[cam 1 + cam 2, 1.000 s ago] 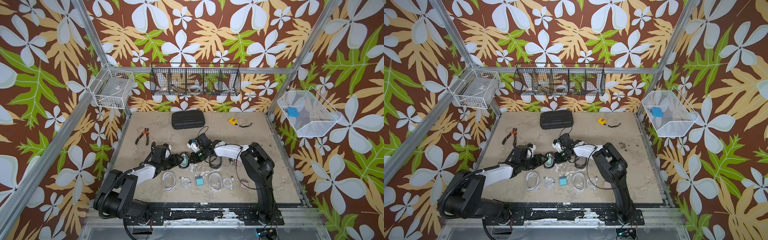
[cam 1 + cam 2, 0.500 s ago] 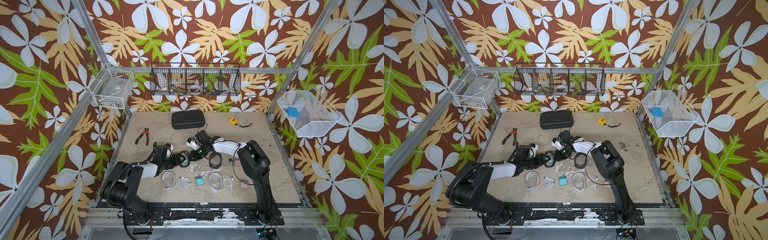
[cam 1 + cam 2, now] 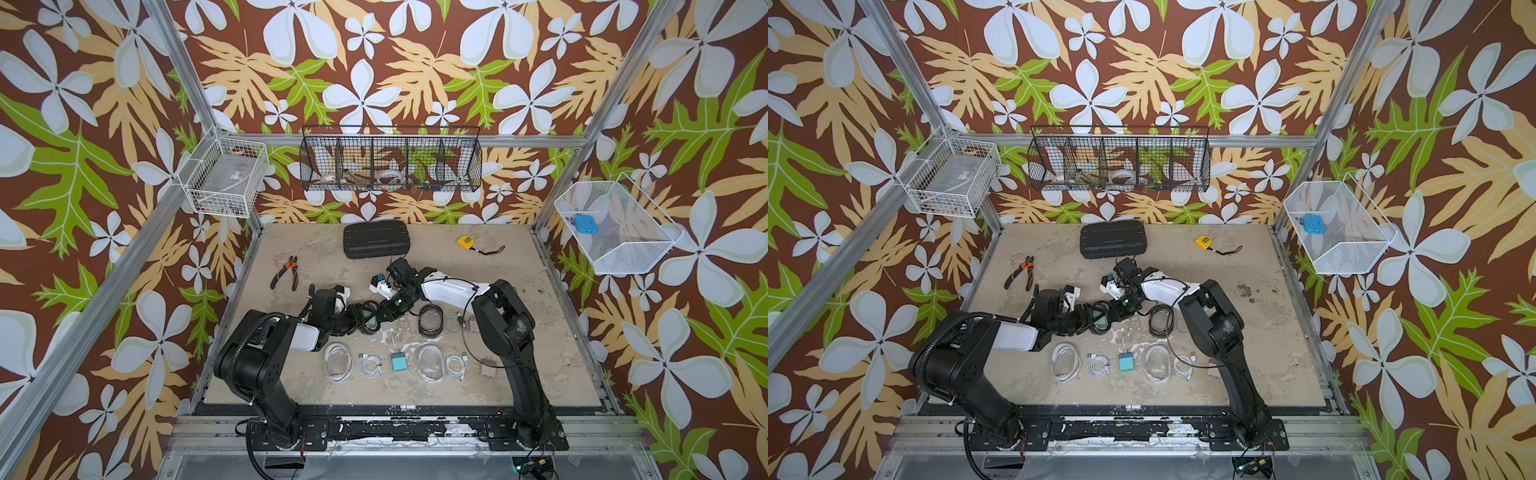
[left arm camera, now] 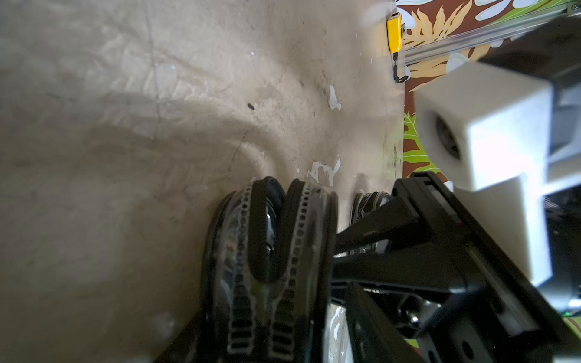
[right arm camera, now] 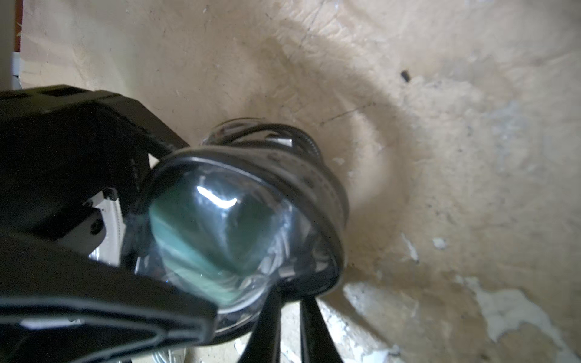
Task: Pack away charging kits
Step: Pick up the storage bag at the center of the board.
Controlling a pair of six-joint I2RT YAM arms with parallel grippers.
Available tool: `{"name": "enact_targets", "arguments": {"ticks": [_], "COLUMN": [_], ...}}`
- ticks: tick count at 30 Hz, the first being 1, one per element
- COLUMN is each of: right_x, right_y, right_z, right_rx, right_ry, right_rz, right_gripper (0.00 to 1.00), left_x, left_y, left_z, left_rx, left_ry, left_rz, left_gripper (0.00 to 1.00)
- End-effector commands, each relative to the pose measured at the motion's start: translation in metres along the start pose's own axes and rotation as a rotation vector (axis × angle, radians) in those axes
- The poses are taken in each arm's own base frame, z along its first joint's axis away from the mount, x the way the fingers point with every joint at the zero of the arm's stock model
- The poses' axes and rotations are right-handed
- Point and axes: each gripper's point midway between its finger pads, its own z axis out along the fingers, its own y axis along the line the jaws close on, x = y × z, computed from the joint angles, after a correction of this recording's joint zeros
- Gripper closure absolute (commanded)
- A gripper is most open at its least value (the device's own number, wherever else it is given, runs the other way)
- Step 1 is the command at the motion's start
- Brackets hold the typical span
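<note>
A black-rimmed oval case stands on edge at mid-table, and both grippers meet at it. Through its clear face I see a teal plug and a white cable. My left gripper has its fingers on either side of the case and is closing on it. My right gripper is nearly shut, its tips pinching the case's zipper rim. A second black-rimmed case, a cable and a pink plug lie to the right. In front lie two clear cases, two cables, a teal plug and a pink plug.
A large black ribbed case, pliers and a yellow tape measure lie at the back of the table. On the walls hang a white basket, a black wire basket and a white basket with a blue block.
The left arm's elbow has swung up and rightward, and its jaws have narrowed around the case. The right arm has edged a little left, its gripper staying at the case's rim.
</note>
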Motion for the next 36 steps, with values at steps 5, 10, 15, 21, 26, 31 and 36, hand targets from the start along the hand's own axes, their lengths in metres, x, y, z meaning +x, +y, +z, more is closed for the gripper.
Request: {"name": "enact_targets", "arguments": {"ticks": [5,10,15,21,26,31,36], "right_x": [0.002,0.000,-0.007,-0.021,-0.024,-0.011,-0.002], "right_y": [-0.005,-0.002,0.005,0.013,0.026,0.039,0.061], "right_z": [-0.004,-0.007,-0.015,-0.038,-0.070,-0.098,-0.129], "right_rx": [0.058,0.061,0.063,0.090,0.106,0.106,0.099], "right_ry": [0.012,0.007,-0.014,-0.071,-0.146,-0.231,-0.311], "right_rz": [-0.026,-0.040,-0.058,-0.069,-0.069,-0.055,-0.070], "right_gripper": [0.84,0.83,0.79,0.63,0.62,0.62,0.62], "left_x": [0.003,-0.001,-0.003,-0.006,-0.012,-0.022,-0.032], "left_y": [0.009,0.010,0.008,0.001,-0.010,-0.035,-0.060], "left_z": [0.005,0.004,0.003,-0.002,-0.010,-0.024,-0.042], "left_rx": [-0.010,-0.021,-0.010,0.033,0.072,0.144,0.175], "left_ry": [0.005,-0.018,-0.035,-0.068,-0.104,-0.145,-0.184], "left_rz": [-0.030,-0.039,-0.050,-0.062,-0.080,-0.119,-0.148], "left_gripper": [0.52,0.68,0.85,0.92,0.92,0.92,0.94]}}
